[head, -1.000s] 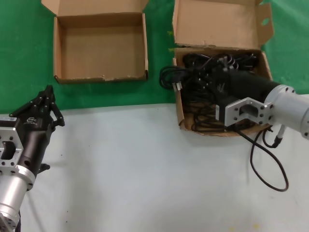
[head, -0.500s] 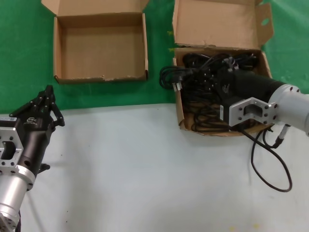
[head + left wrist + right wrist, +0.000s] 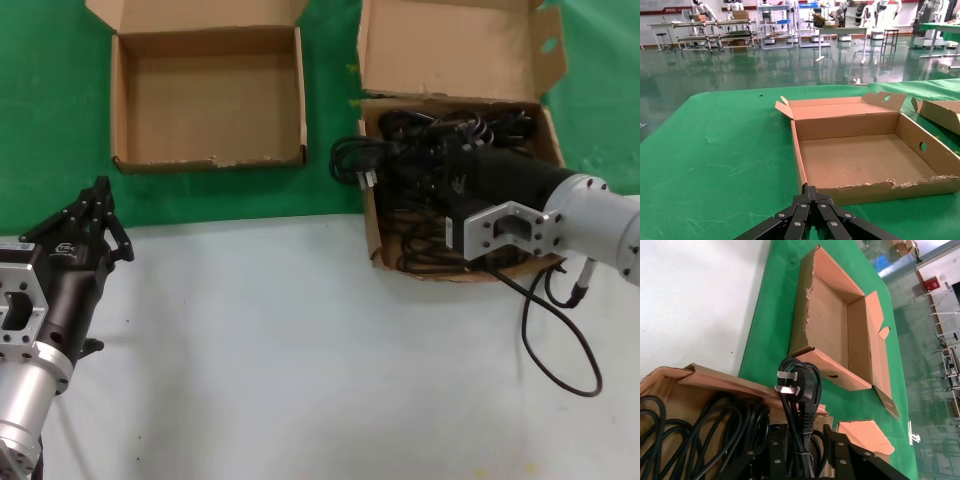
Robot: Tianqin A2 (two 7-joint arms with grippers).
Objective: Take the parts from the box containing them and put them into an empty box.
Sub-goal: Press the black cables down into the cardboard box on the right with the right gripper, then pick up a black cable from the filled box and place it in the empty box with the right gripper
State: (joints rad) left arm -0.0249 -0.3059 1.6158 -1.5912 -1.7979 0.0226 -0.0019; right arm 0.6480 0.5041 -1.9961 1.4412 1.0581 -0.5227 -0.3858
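On my right side, my right gripper (image 3: 432, 165) is down inside the box containing them (image 3: 373, 235), the wider cardboard box with the tall notched lid flap, which sits partly on the green mat (image 3: 50, 110) and partly on the white table (image 3: 300, 360). My right wrist view shows my two fingers (image 3: 776, 450) loosening on either side of one power cord bundle (image 3: 799, 405), with the strands running up between them; its looped end and moulded plug (image 3: 362, 160) stick out over the box's left wall, the plug's metal pins plainly visible. The remaining parts (image 3: 420, 245) lie tangled in the same box, beneath and around my wrist; from the head view I cannot count them reliably, as my forearm covers much of the pile. A thin black robot cable (image 3: 560, 350) hangs from my right arm and loops on the white table in front of that box. The empty box (image 3: 205, 100) stands well apart to the left on the green mat, lid flap folded back, low front wall ragged, with nothing lying on its floor. My left gripper (image 3: 98, 205) is parked over the near left of the table, close to the mat's edge, pointing toward the empty box; the left wrist view shows its fingertips (image 3: 811, 200) pressed together with nothing between them.
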